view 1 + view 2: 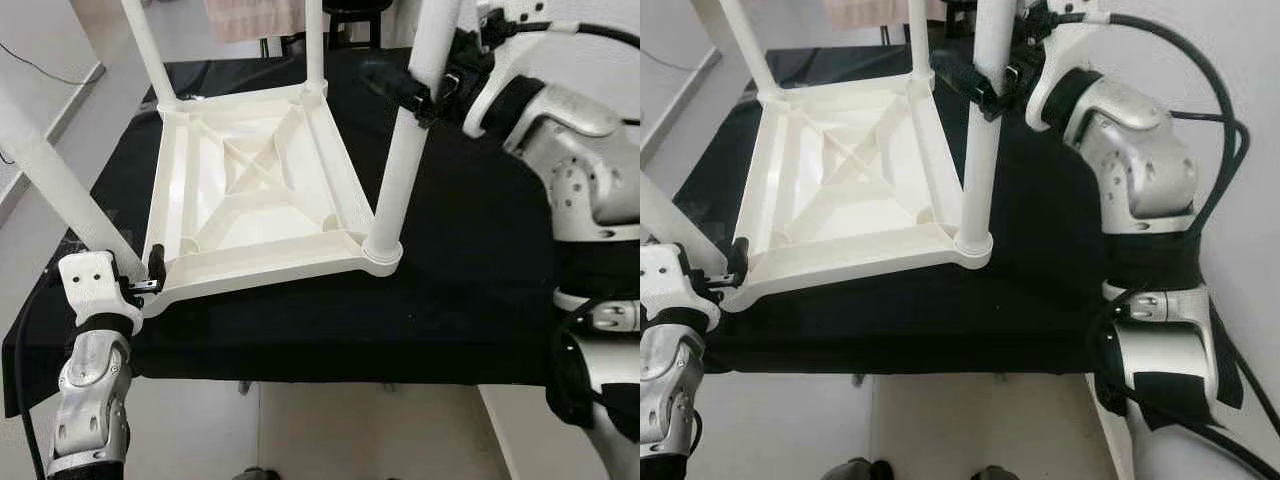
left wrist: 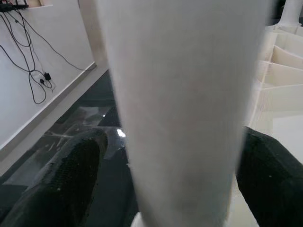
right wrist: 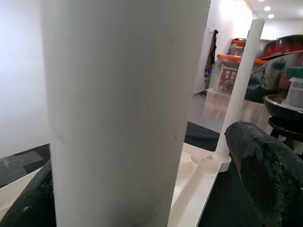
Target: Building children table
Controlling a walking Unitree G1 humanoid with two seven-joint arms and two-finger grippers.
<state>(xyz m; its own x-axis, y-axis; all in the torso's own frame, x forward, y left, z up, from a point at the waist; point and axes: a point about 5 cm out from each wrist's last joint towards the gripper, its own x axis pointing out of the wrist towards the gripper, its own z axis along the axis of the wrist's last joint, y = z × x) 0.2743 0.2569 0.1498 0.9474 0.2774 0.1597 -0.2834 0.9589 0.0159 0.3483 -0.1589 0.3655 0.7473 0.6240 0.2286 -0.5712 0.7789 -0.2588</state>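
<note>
A: Where's the table?

B: White plastic tabletop (image 1: 255, 190) lies upside down on the black cloth (image 1: 460, 280), ribbed underside up. All four legs stand in the corner sockets: two far ones, far-left leg (image 1: 150, 50) and far-right leg (image 1: 314, 45), plus the two the grippers are around.

A: Grippers?

B: Left gripper (image 1: 140, 272) is at the near-left corner, black fingers (image 2: 61, 184) either side of the near-left leg (image 1: 60, 185), low by the socket. Open around it, from the wrist view. Right gripper (image 1: 415, 95) is open around the near-right leg (image 1: 400, 180) about mid-height; one finger (image 3: 270, 175) is close to its side.

A: Legs straight?

B: Near-right leg looks upright, base in its socket (image 1: 382, 250). Near-left one leans outward away from the top, though wide-angle may exaggerate. Can't tell if either is fully pushed home.

A: Progress?

B: Late stage, I'd say. Four legs in place. Left, as I judge it: seat the two near legs firmly, move the grippers clear, flip the table upright. No fasteners visible, so can't say if anything needs screwing.
</note>
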